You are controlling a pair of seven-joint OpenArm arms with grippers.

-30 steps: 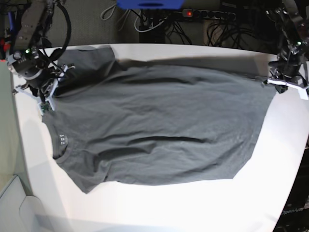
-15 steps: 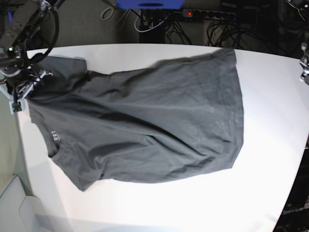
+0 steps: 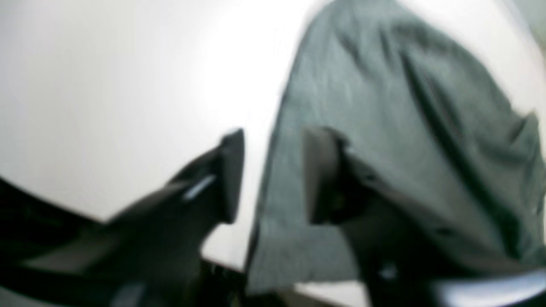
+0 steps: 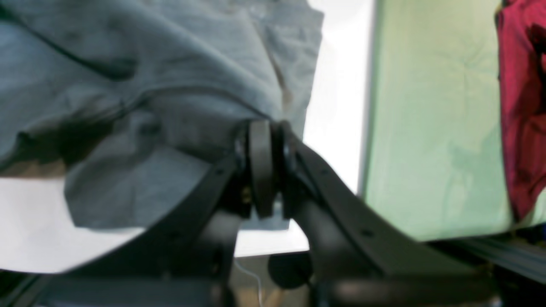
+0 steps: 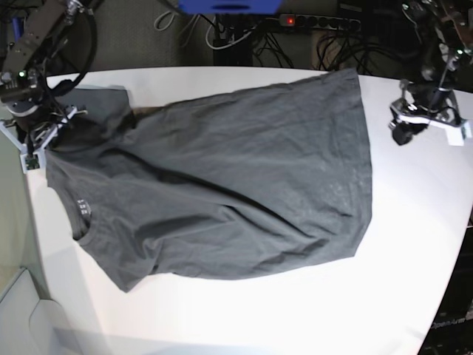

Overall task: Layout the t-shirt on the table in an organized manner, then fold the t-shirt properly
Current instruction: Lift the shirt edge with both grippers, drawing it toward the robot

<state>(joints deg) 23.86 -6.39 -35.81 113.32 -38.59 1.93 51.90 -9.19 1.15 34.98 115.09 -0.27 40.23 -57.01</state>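
Observation:
The dark grey t-shirt (image 5: 222, 185) lies spread but creased across the white table (image 5: 414, 259), neck at the left and hem at the right. My right gripper (image 5: 35, 140) is at the table's left edge, shut on the shirt's far shoulder. The right wrist view shows its fingers pinching a fold of the t-shirt (image 4: 149, 64) at the gripper (image 4: 264, 128). My left gripper (image 5: 405, 127) hovers open right of the hem's far corner, apart from the cloth. The blurred left wrist view shows that gripper (image 3: 273, 175) with its jaws spread above the t-shirt's (image 3: 405, 106) hem edge.
Behind the table's far edge are a power strip with cables (image 5: 318, 22) and a blue object (image 5: 229, 6). Left of the table lies a pale green surface (image 4: 426, 106), with something dark red (image 4: 520, 85) beyond it.
The left gripper has let go of the hem corner, and the hem has slid left and slackened. The right gripper has pulled the shoulder left. The left gripper is back in view, open.

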